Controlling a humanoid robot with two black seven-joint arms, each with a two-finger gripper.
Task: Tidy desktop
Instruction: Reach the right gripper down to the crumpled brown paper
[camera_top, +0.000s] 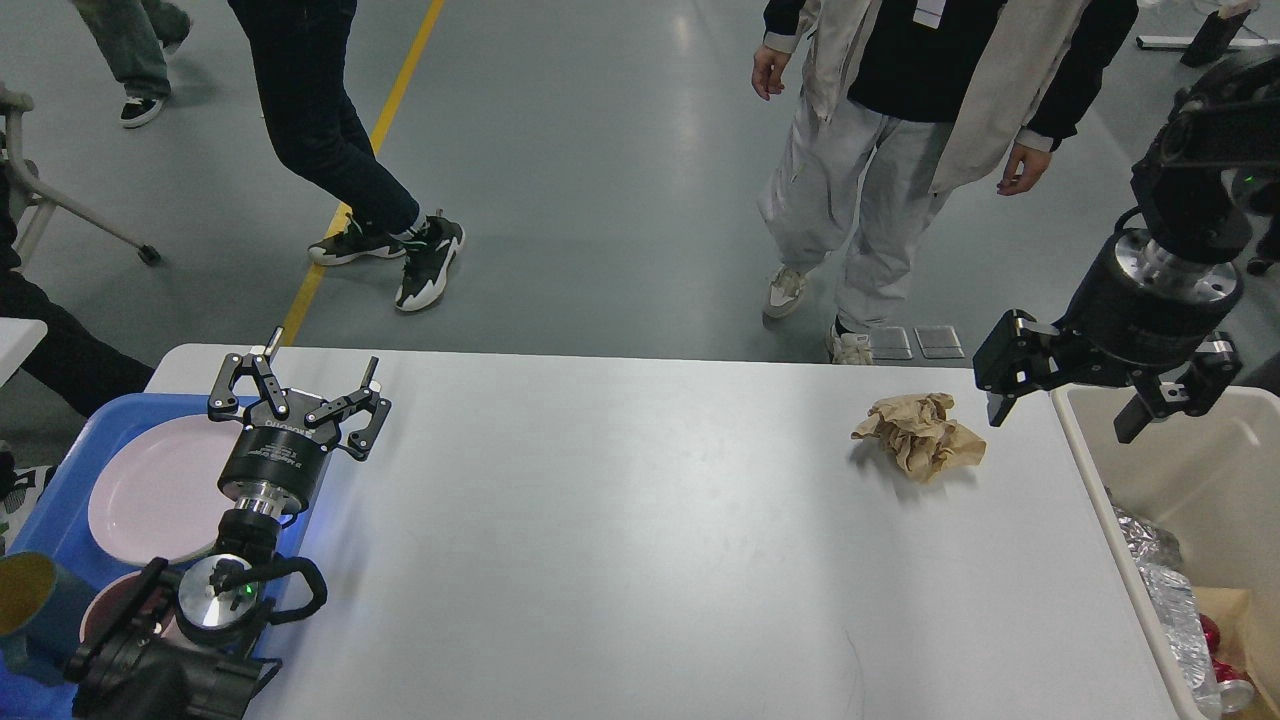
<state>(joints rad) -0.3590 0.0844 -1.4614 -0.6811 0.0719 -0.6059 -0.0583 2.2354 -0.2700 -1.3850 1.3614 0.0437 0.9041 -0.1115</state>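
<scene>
The white desktop (620, 540) fills the middle of the head view. A crumpled brown paper ball (918, 435) lies on it near the far right corner. My right gripper (1065, 425) hangs open and empty above the table's right edge, just right of the paper, its left finger close to the ball. My left gripper (322, 372) is open and empty at the far left, over the edge of a blue tray (60, 505).
The blue tray holds a pink plate (155, 490), a pink bowl (100, 620) and a cup (30, 610). A beige bin (1200, 480) at the right holds foil and cans. People stand on the floor beyond the table.
</scene>
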